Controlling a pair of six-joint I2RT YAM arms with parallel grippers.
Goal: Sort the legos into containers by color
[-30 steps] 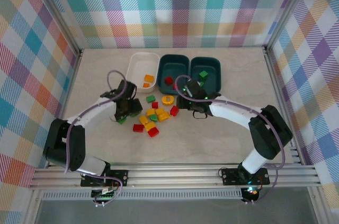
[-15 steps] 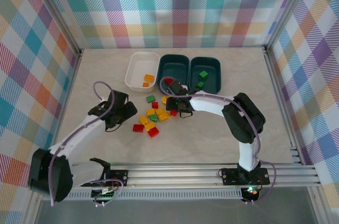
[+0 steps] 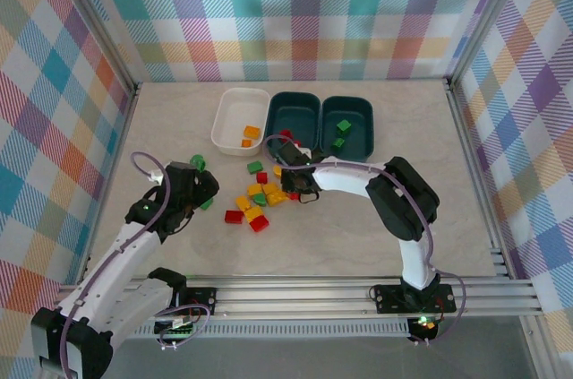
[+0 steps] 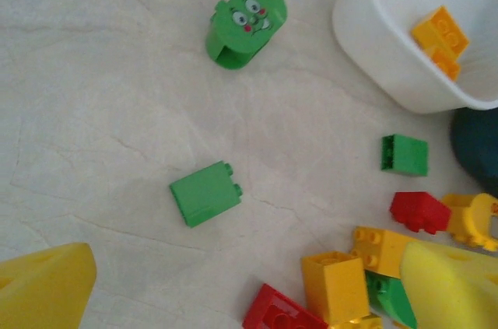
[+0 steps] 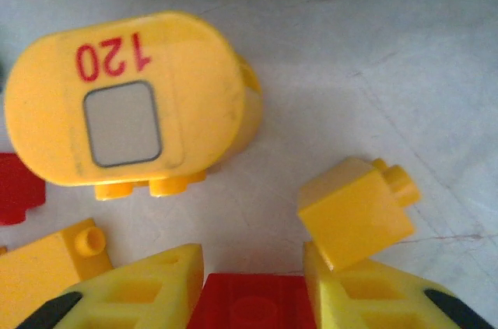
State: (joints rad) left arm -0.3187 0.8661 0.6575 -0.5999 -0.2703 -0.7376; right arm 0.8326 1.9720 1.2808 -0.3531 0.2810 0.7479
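While the white tray (image 3: 235, 110) holds two orange bricks (image 3: 252, 133), the middle teal tray (image 3: 295, 110) two red pieces (image 3: 286, 133) and the right-hand teal tray (image 3: 360, 117) green bricks (image 3: 343, 126), the left end effector (image 4: 249, 271) gapes wide and the right end effector (image 5: 253, 255) pinches a red brick (image 5: 249, 303) on the counter (image 3: 358, 236).

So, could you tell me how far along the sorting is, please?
Early. Done: two orange bricks in the white tray, two green bricks in the right teal tray. In hand: a red brick inside the right pincer; left pincer open, empty. Left: the pile and three green strays.
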